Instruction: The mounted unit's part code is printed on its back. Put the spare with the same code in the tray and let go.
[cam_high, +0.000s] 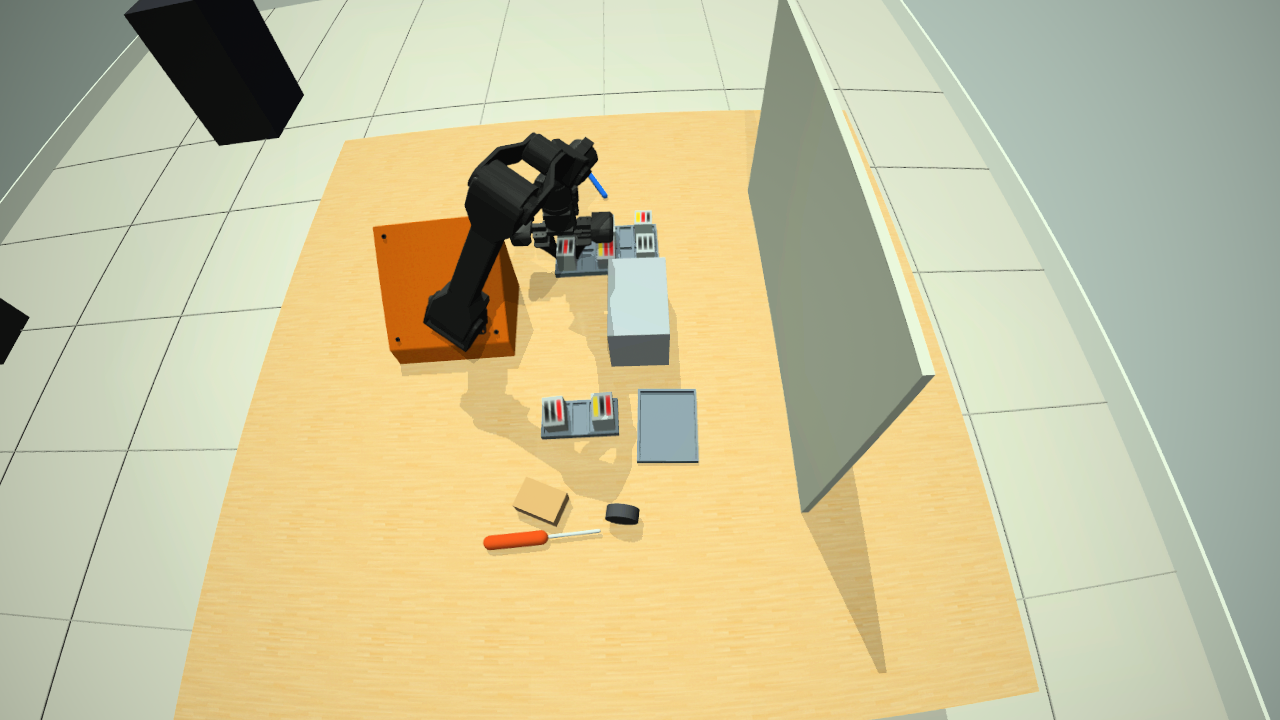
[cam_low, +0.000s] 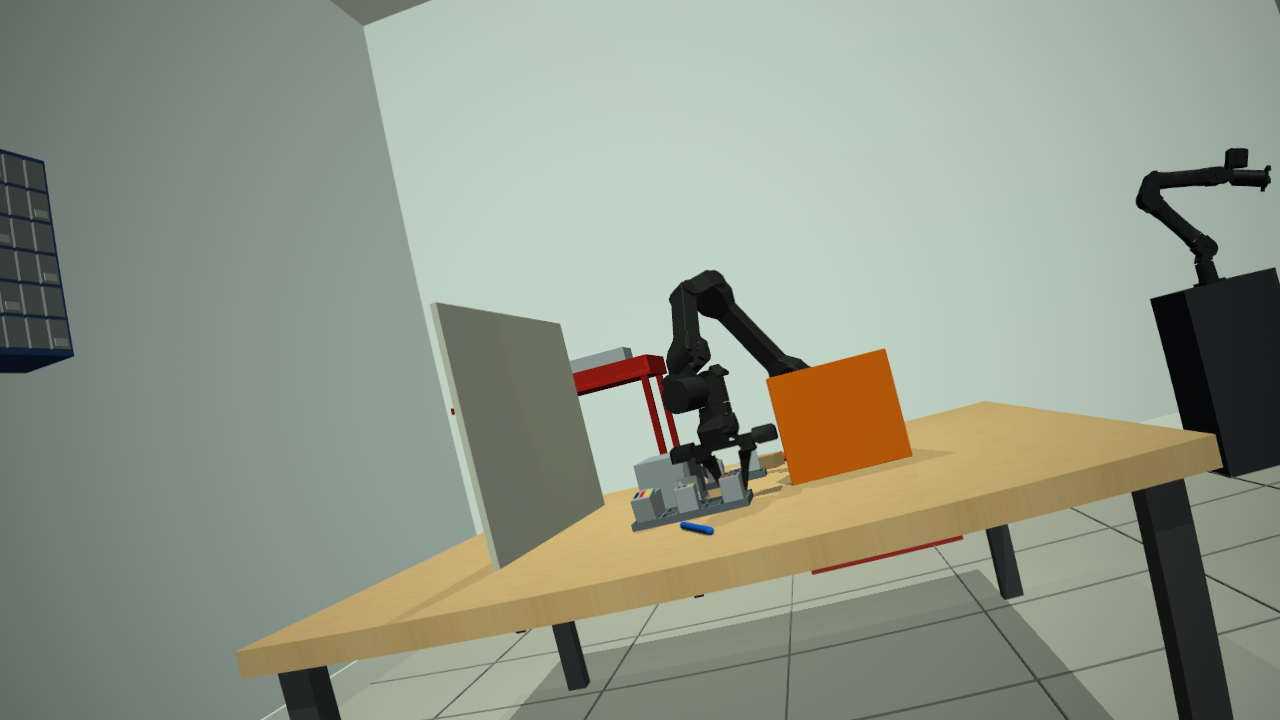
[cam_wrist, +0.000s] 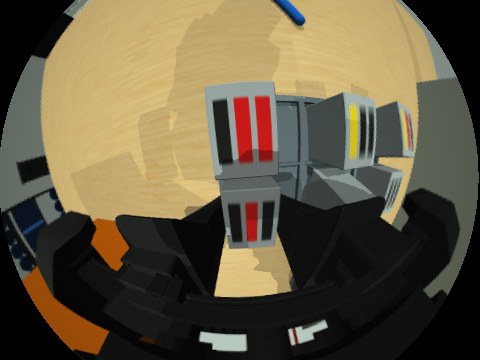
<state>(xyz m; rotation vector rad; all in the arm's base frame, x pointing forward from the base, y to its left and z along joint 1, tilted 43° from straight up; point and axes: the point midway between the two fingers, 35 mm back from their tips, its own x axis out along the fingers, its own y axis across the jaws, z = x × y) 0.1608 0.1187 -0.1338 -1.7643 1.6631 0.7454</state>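
Note:
My gripper (cam_high: 565, 240) (cam_low: 730, 474) (cam_wrist: 247, 196) is shut on the grey spare with black, red and black stripes (cam_high: 565, 248) (cam_wrist: 251, 222), at the near left corner of the back rack (cam_high: 581, 271). A black-red-red spare (cam_wrist: 242, 130) stands directly behind it. Yellow-black-black (cam_wrist: 360, 130), yellow-red-black (cam_wrist: 407, 131) (cam_high: 642, 216) and black-striped (cam_wrist: 393, 192) (cam_high: 645, 242) spares stand to the right. The front rack (cam_high: 580, 433) holds two spares (cam_high: 554, 411) (cam_high: 602, 408). The tray (cam_high: 667, 428) is empty. The large grey box (cam_high: 638, 300) may be the mounted unit; no code shows on it.
A tall grey panel (cam_high: 827, 295) (cam_low: 514, 429) stands at the right. The arm stands on an orange base (cam_high: 420, 268) (cam_low: 841, 416). A tan block (cam_high: 540, 500), a black disc (cam_high: 622, 514) and a screwdriver (cam_high: 516, 540) lie in front. A blue rod (cam_low: 696, 528) (cam_wrist: 292, 12) lies behind the back rack.

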